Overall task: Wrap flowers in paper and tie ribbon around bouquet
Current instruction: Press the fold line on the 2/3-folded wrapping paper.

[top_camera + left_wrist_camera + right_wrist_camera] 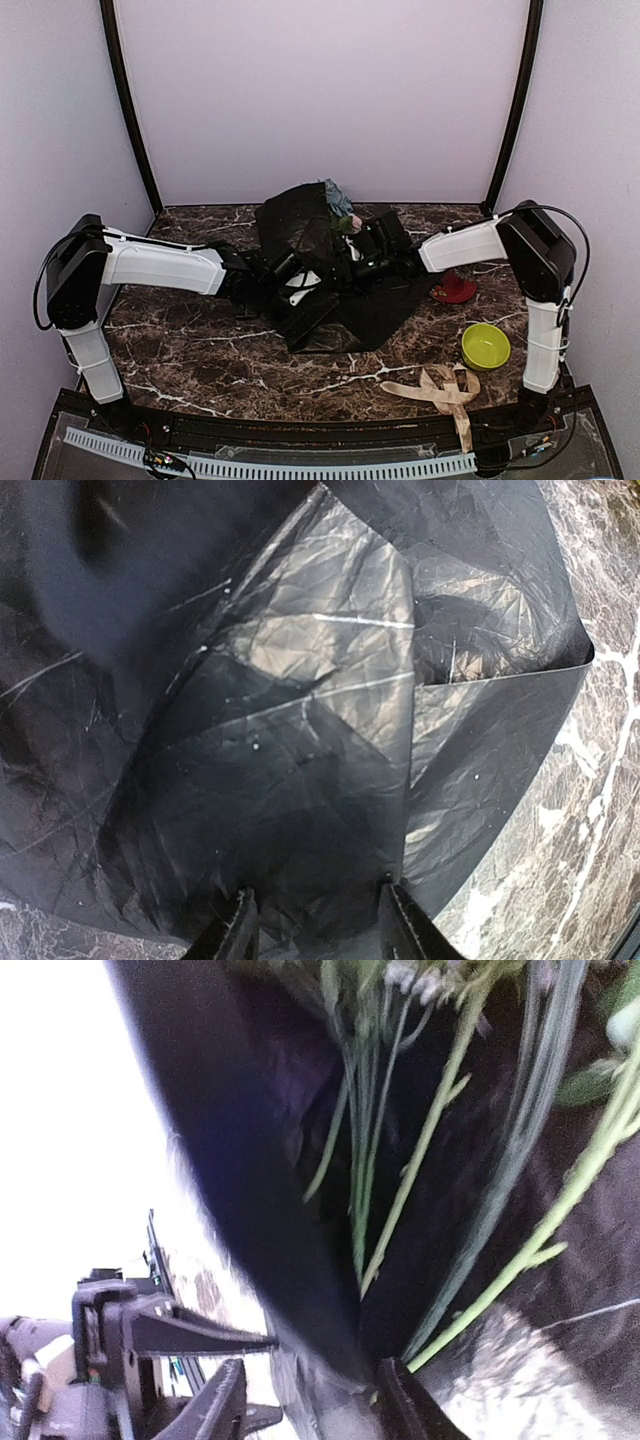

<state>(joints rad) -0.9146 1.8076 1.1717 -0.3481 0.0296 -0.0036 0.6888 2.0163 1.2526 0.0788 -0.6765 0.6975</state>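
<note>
Left tool (317, 895) astride crinkled shiny black paper (330, 730), grip unclear; right tool (312, 1372) unclenched beside thin green flower stems (425, 1145).

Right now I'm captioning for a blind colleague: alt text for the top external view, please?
Black paper stands half-folded around flowers at the middle of a marbled table, with the left arm and right arm reaching in from either side. A beige ribbon lies at the near right by a yellow-green bowl.
</note>
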